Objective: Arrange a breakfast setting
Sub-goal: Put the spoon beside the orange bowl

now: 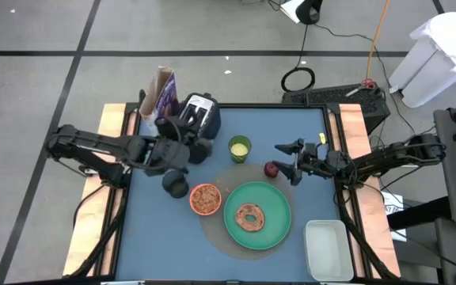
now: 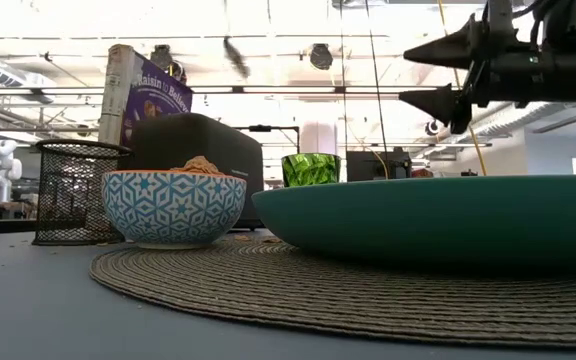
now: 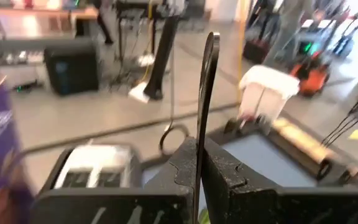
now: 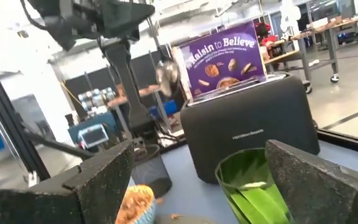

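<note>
The left gripper [image 3: 197,165] is pinched on the metal spoon [image 3: 205,106], whose handle stands upright between its fingers. In the high view this gripper [image 1: 182,150] hangs over the table's left half, just in front of the dark toaster [image 1: 200,115] and above a dark mesh cup [image 1: 176,184].

Just beside that cup sits the small bowl [image 1: 205,199], filled with brownish-orange cereal; from table height its wall shows a blue and white pattern [image 2: 173,207] with the cereal heaped above the rim. The bowl rests on the edge of a round woven placemat [image 1: 212,226]. The large green plate [image 1: 257,214] lies on the same mat, touching or nearly touching the bowl, and holds the brown bagel [image 1: 250,216] at its middle.

Behind the toaster, at the table's back left corner, the purple cereal box [image 1: 164,93] stands upright; its front reads "Raisin to Believe" [image 4: 222,59].

The right gripper [image 1: 289,161] hovers with its fingers spread wide, raised above the table near the small dark-red fruit [image 1: 271,169], which lies on the blue surface just past the plate's rim. A green glass [image 1: 239,148] stands between the toaster and the fruit; its contents cannot be told.

A white tub [image 1: 327,249] sits at the front right corner, nothing visible in it.
</note>
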Robot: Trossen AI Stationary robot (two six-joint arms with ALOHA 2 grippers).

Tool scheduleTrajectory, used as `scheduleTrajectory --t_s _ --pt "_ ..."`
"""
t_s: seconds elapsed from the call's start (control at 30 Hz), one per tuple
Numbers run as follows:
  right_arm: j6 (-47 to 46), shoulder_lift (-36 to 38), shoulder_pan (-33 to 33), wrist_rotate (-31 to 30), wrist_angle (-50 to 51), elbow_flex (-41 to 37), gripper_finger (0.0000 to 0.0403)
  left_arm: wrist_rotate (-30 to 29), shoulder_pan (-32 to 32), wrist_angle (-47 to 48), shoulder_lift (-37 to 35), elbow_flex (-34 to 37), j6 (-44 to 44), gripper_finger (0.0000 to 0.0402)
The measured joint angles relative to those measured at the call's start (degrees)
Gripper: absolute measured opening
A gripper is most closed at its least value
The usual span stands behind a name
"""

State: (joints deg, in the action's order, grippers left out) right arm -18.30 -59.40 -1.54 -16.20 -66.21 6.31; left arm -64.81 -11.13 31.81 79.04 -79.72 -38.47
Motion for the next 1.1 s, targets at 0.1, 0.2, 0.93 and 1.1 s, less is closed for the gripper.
scheduleTrajectory --t_s 0.1,0.2,0.93,1.1 --pt "-2.1 -0.4 0.0 0.6 0.1 1.5 0.0357 1.6 1.4 -13.0 1.8 0.0 11.1 0.0012" --pt "-3.5 -2.3 0.0 4.3 0.2 3.8 0.0357 7.1 3.0 -24.6 4.5 0.0 20.2 0.0012" --pt "4.1 -13.3 0.0 11.9 -5.9 22.5 0.0357 37.9 6.5 -68.7 13.7 0.0 44.2 0.0012" --pt "6.0 -13.3 0.0 12.0 -6.0 24.9 0.0357 39.8 6.5 -67.0 13.7 0.0 44.0 0.0012"
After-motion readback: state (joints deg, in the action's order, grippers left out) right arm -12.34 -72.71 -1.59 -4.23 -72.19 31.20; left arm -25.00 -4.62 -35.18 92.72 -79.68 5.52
